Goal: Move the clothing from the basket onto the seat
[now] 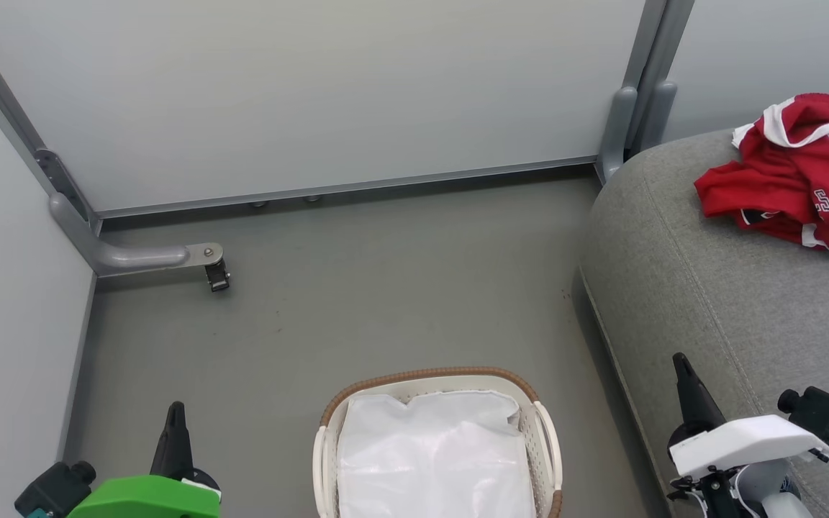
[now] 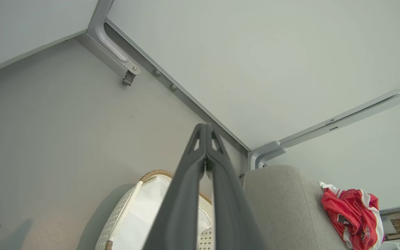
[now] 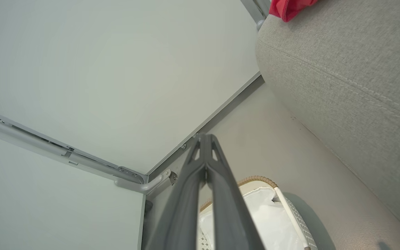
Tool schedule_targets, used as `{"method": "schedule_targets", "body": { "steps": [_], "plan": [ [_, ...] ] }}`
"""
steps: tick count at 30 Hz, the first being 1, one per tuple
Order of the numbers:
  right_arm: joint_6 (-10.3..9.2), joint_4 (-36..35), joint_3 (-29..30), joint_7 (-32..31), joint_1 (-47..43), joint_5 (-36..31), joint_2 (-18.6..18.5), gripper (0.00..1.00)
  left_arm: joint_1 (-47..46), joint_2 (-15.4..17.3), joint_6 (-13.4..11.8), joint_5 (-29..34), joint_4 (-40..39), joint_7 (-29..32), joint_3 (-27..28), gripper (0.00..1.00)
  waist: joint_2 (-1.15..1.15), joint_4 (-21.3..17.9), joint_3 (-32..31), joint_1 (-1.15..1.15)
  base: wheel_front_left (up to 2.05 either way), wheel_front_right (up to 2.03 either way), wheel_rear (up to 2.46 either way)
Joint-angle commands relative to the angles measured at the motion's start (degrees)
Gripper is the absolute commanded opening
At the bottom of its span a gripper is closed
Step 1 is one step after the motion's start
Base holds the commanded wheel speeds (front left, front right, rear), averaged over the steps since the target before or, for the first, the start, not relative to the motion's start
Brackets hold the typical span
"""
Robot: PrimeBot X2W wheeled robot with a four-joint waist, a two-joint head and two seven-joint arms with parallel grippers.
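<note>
Grippers: left gripper (image 1: 175, 414), right gripper (image 1: 684, 374) both closed, holding nothing.
Clothing (image 1: 796, 173): heaped on seat (image 1: 709, 288).
Risk: a reach into basket (image 1: 429, 375) would probably catch the liner (image 1: 436, 453) by mistake.

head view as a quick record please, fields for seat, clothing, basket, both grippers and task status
seat: grey cushion on the right
clothing: red and white heap lying on the seat, far right
basket: white with brown rim, standing on the floor left of the seat
liner: white sheet in the basket, no red fabric visible on it
left gripper: shut, empty, lower left
right gripper: shut, empty, lower right
task status: looks done
</note>
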State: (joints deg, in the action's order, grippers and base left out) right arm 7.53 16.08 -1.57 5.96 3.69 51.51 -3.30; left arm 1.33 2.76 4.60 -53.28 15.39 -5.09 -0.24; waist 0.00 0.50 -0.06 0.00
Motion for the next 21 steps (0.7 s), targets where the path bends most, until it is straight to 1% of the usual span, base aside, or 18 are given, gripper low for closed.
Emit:
{"method": "schedule_targets", "body": {
  "steps": [1, 21],
  "plan": [
    [-0.03, -0.91, 0.45, -0.49, 1.36, 1.91, -0.46, 0.0, -1.87, 0.24, 0.41, -1.65, -0.72, 0.44, 0.43, 0.0, 0.0, -0.01, 0.0, 0.0, 0.0, 0.0, 0.0],
    [-0.03, -1.37, 2.41, -3.92, 1.85, 14.57, -0.6, 0.0, -3.89, 0.28, 1.22, -13.47, -1.0, 3.98, 2.46, 0.0, 0.0, -0.13, 0.06, 0.0, 0.0, 0.0, 0.0]
  ]
}}
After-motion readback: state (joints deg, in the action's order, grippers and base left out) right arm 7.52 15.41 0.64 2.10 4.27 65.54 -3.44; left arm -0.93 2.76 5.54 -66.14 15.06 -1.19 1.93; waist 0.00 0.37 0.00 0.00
